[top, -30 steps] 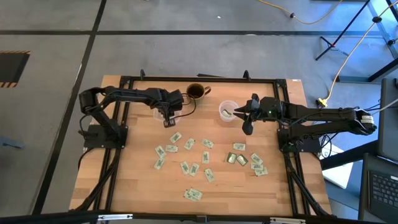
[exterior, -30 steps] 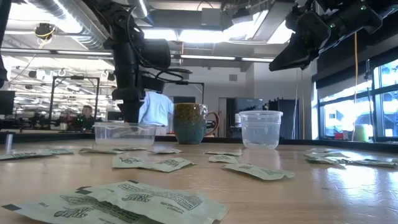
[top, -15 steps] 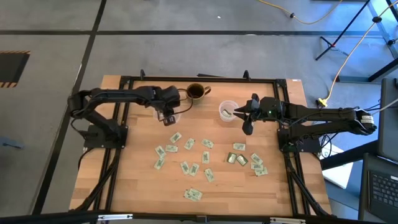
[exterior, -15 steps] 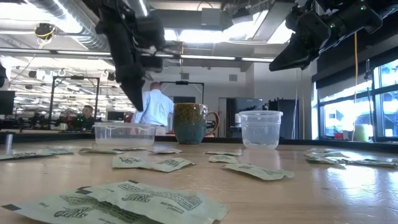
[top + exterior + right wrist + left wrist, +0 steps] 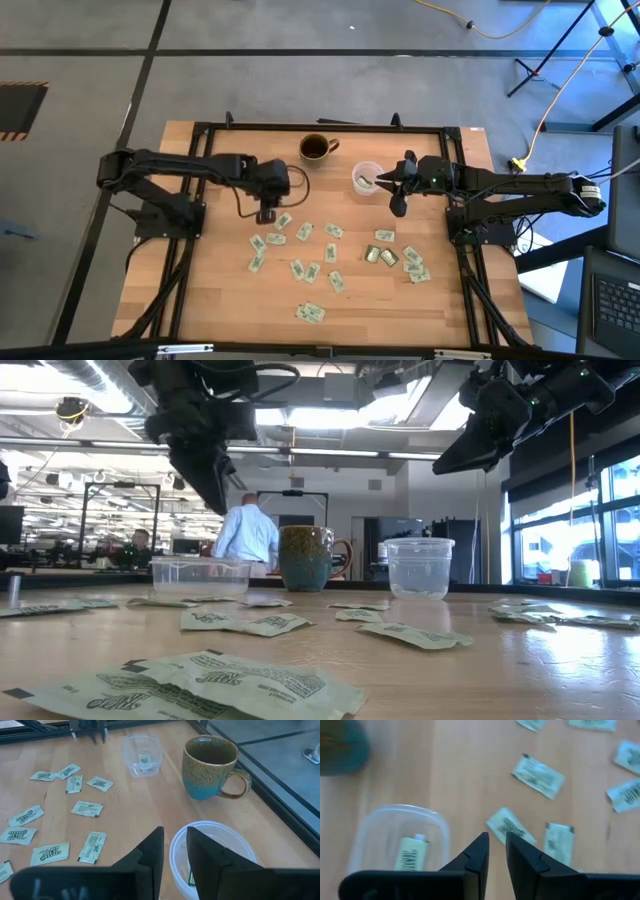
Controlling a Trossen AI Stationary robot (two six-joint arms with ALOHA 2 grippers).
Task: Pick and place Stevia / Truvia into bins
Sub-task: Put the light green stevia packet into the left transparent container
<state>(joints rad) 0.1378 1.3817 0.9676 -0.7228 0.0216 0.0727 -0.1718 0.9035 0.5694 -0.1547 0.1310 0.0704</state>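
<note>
sachets (image 5: 89,808): pale green and white, dark print
mug (image 5: 206,767): teal, olive crackled rim
counter (image 5: 350,300): light wood
fingers (image 5: 479,851): black

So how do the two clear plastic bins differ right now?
The shallow rounded-rectangular clear tub is low and wide; the small round clear cup stands taller, with a circular rim. The tub sits on the left arm's side of the dark glazed mug, the cup on the right arm's side. The right gripper hangs beside the cup; the left gripper is over loose sachets, off the tub. Each bin holds at least one sachet.
</note>
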